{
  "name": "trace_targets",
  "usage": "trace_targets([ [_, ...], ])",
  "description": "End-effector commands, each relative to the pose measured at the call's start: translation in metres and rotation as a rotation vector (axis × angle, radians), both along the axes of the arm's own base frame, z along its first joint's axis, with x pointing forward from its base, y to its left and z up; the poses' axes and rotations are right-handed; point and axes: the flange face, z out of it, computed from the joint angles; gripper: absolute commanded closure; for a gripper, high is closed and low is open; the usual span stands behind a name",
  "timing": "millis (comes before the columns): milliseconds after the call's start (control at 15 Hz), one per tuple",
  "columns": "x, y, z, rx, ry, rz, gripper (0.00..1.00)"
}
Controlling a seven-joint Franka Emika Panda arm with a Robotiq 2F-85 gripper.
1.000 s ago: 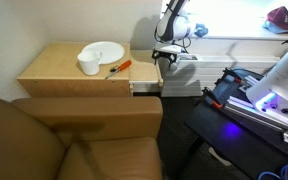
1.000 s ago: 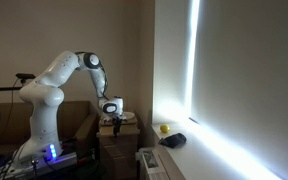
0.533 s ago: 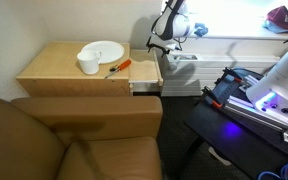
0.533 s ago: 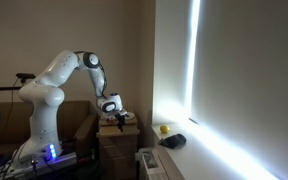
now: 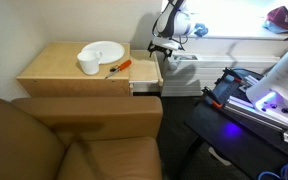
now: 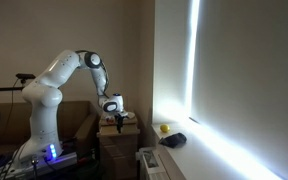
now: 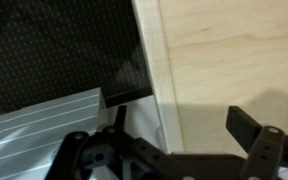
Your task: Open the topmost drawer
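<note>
The topmost drawer (image 5: pixel 146 72) stands partly out of the cabinet (image 5: pixel 72 76), the gripper (image 5: pixel 164 49) just above its outer edge with fingers (image 7: pixel 248 125) apart; opening further likely needs them hooked behind the front, pulling straight away from the cabinet.

1. We locate the cabinet (image 5: pixel 54 82) directly behind the sofa (image 5: pixel 84 140), with a wall at its back.
2. On the cabinet top, a plate (image 5: pixel 108 49) lies toward the rear. A cup (image 5: pixel 89 66) stands at the plate's near edge, and a hand tool (image 5: pixel 119 68) lies just right of the cup.
3. The topmost drawer (image 5: pixel 146 72) projects from the cabinet's right end, toward the heater (image 5: pixel 182 60).
4. The gripper (image 5: pixel 163 50) hangs above the drawer's far corner, between cabinet and heater.
5. We see the robot base (image 6: pixel 39 130) left of the cabinet and a window sill (image 6: pixel 189 150) to its right.
6. In the wrist view, the wooden surface (image 7: pixel 234 60) lies right and the carpet (image 7: pixel 54 50) lies upper left.
</note>
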Motion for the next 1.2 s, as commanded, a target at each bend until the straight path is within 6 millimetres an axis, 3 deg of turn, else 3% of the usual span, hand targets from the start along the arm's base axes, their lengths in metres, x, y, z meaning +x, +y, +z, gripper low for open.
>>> trace_targets([
  [0,-0.01,-0.037,0.015,0.05,0.132,0.12,0.0],
  [67,-0.002,-0.019,0.003,0.031,0.077,0.062,0.0],
  [267,-0.003,-0.041,0.011,0.043,0.115,0.091,0.0],
  [667,-0.002,-0.024,-0.03,0.012,0.007,0.018,0.0],
  [733,-0.003,-0.023,-0.014,0.03,0.031,0.043,0.0],
  [933,-0.006,-0.022,-0.032,0.015,0.024,0.033,0.0],
  [1133,-0.008,-0.029,-0.036,0.001,0.044,0.042,0.0],
])
